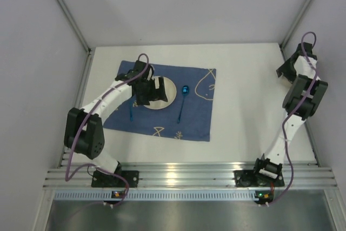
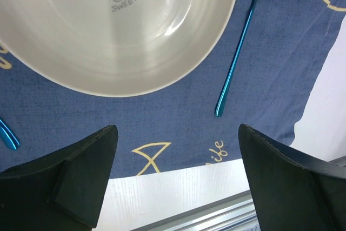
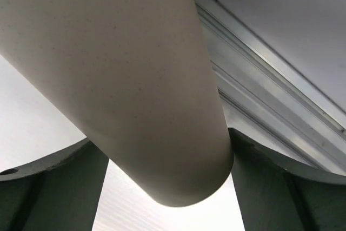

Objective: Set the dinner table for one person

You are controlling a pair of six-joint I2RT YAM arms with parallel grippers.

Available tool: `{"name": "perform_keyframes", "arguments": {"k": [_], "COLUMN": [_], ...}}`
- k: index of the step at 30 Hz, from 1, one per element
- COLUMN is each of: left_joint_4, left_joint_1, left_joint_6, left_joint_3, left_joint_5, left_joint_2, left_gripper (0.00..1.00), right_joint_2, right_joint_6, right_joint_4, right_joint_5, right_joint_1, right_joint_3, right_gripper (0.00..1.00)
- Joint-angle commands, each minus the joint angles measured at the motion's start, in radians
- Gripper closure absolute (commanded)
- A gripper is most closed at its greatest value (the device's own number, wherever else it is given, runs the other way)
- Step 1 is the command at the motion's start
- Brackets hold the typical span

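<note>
The white desk [image 1: 243, 128] fills the top view, with its ribbed rail [image 1: 189, 176] along the near edge by the arm bases. On the desk lies a blue fish-print mat [image 1: 194, 125] carrying a cream bowl [image 2: 135, 41]. From above, the bowl is partly hidden by the left claw [image 2: 177, 131], which hangs released with nothing between its fingers. The blue spoon [image 2: 237, 58] has its head cut off in the wrist view, and a second blue utensil [image 2: 7, 136] shows only its tip. Far right, the right claw [image 3: 170, 158] grasps a cream cylinder [image 3: 119, 68]. One end is out of frame, so what it is cannot be told.
</note>
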Motion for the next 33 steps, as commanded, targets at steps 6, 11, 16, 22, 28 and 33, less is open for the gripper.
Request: {"name": "perform_keyframes", "arguments": {"k": [6, 11, 16, 22, 28, 33], "left_joint_4": [-0.028, -0.038, -0.058, -0.08, -0.097, -0.097], "left_joint_1": [-0.062, -0.101, -0.121, -0.141, -0.154, -0.154], "left_joint_6": [-0.074, -0.098, -0.098, -0.096, -0.079, -0.053], "left_joint_3": [0.004, -0.005, -0.001, 0.025, 0.008, 0.047], "left_joint_5": [-0.056, -0.067, -0.07, -0.071, -0.09, -0.105], "left_joint_2": [-0.039, -0.047, -0.039, -0.027, -0.051, -0.035], "left_gripper": [0.02, 0.02, 0.02, 0.02, 0.02, 0.02], "right_joint_2": [0.014, 0.02, 0.057, 0.109, 0.079, -0.09], "right_joint_6": [0.006, -0.017, -0.009, -0.019, -0.022, -0.008], "right_joint_4": [0.059, 0.063, 0.073, 0.064, 0.05, 0.087], "right_joint_5": [-0.03, -0.013, -0.059, -0.05, -0.078, -0.093], "right_joint_1": [-0.101, -0.126, -0.132, -0.137, -0.135, -0.1], "right_joint_3": [0.039, 0.078, 0.082, 0.148, 0.136, -0.048], "right_gripper": [0.11, 0.06, 0.15, 0.59, 1.0, 1.0]}}
